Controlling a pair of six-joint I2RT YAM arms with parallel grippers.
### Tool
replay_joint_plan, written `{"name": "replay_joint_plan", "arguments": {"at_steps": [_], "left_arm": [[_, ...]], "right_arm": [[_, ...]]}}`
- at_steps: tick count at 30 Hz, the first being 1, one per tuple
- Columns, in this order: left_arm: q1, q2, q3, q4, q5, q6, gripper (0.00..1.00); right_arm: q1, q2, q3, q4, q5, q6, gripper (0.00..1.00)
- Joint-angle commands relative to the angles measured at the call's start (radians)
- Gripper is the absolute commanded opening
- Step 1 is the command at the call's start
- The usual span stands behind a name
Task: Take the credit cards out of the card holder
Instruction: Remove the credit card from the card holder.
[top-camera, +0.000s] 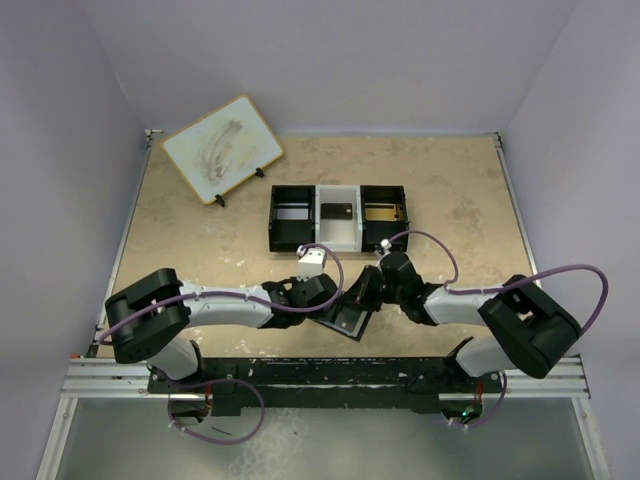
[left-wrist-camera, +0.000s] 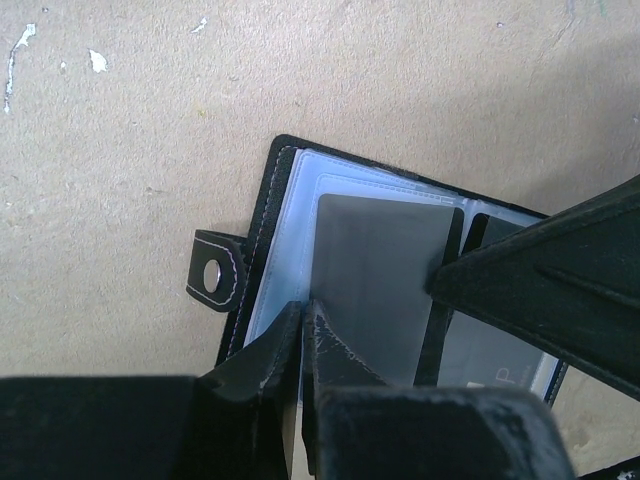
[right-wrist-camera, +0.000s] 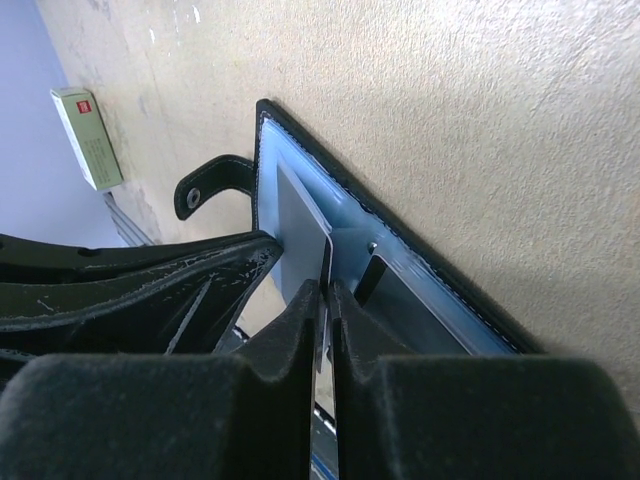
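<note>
The black card holder (top-camera: 350, 312) lies open near the table's front, pale blue inside, with its snap tab (left-wrist-camera: 212, 272) sticking out. A grey credit card (left-wrist-camera: 380, 285) sits in its left sleeve. A second, dark card (left-wrist-camera: 490, 352) shows in the right sleeve. My left gripper (left-wrist-camera: 301, 312) is shut and presses on the inside of the holder beside the grey card. My right gripper (right-wrist-camera: 327, 290) is shut on the thin edge of the grey card (right-wrist-camera: 300, 228). Its finger (left-wrist-camera: 545, 285) comes in from the right in the left wrist view. In the top view the two grippers (top-camera: 322, 298) (top-camera: 375, 287) meet over the holder.
A black-and-white three-compartment tray (top-camera: 292, 236) stands behind the holder, with a dark flat rectangle (top-camera: 336, 211) in its middle compartment. A white-and-red little box (top-camera: 313, 260) shows beyond the table's edge in the right wrist view. A whiteboard on a stand (top-camera: 222, 148) is at the back left.
</note>
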Motion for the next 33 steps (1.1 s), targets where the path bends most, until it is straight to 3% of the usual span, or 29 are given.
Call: {"name": "replay_joint_plan", "arguments": {"at_steps": [1,11,22,33], "left_arm": [[-0.002,0.007,-0.007,-0.023,-0.023,-0.013,0.01],[-0.002,0.007,-0.005,-0.025,-0.026,-0.016,0.00],[-0.002,0.001,-0.004,-0.021,-0.021,-0.014,0.00],[-0.002,-0.004,-0.007,-0.033,-0.041,-0.023,0.00]], "right_arm": [[0.003,-0.005,-0.014,0.055,-0.037,0.012,0.12],[0.002,-0.029,-0.046,0.106,-0.070,0.008,0.14],[0.002,0.017,-0.026,0.139,-0.073,0.013,0.02],[0.002,-0.105,-0.079,0.010,-0.032,0.047,0.00]]}}
